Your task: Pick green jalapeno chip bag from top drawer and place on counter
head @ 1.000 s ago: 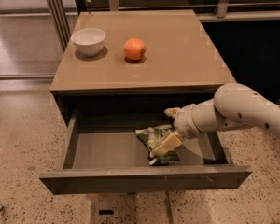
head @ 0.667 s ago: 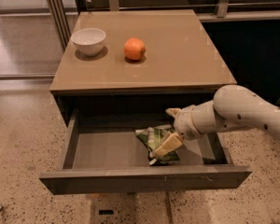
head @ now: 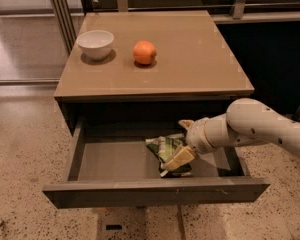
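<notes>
The top drawer (head: 155,191) is pulled open below the counter (head: 190,49). The green jalapeno chip bag (head: 163,148) lies crumpled on the drawer floor, right of the middle. My gripper (head: 179,142) reaches in from the right on a white arm and sits down in the drawer at the bag's right side. Its two tan fingers are spread: one fingertip (head: 185,124) points up toward the drawer's back, and the other finger (head: 176,160) lies across the bag's front edge. The bag rests on the drawer floor and is not lifted.
A white bowl (head: 95,43) stands on the counter's left and a round orange fruit (head: 144,52) near its middle. Speckled floor surrounds the cabinet. A dark panel is on the right, and metal rails stand behind.
</notes>
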Robot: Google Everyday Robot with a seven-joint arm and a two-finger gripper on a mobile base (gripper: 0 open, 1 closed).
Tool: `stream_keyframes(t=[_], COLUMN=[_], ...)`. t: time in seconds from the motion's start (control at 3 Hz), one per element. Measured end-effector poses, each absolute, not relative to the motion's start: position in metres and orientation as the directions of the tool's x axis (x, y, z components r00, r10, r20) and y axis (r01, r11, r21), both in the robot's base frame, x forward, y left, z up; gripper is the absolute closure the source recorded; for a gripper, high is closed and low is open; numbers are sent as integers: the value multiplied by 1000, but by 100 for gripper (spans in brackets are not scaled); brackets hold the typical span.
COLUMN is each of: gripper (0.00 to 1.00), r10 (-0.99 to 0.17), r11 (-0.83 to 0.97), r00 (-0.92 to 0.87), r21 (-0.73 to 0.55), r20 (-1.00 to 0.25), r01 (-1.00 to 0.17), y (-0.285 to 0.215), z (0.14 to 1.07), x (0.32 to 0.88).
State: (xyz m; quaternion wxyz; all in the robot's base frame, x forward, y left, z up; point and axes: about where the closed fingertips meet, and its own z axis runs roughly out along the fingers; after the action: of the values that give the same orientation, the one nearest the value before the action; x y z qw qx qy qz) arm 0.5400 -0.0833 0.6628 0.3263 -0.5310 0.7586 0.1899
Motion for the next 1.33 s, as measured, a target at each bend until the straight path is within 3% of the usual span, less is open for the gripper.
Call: stream_keyframes(t=[0.33, 0.67, 1.33], gripper=[8, 26, 72], r10=[-686, -692, -692], r11=[373, 373, 373], r00=[-240, -259, -259], r21=[-49, -27, -26], r20=[-687, -674, -674], r01=[-927, -927, -927], y=[-85, -85, -85], z=[643, 621, 621], x=[543, 544, 544])
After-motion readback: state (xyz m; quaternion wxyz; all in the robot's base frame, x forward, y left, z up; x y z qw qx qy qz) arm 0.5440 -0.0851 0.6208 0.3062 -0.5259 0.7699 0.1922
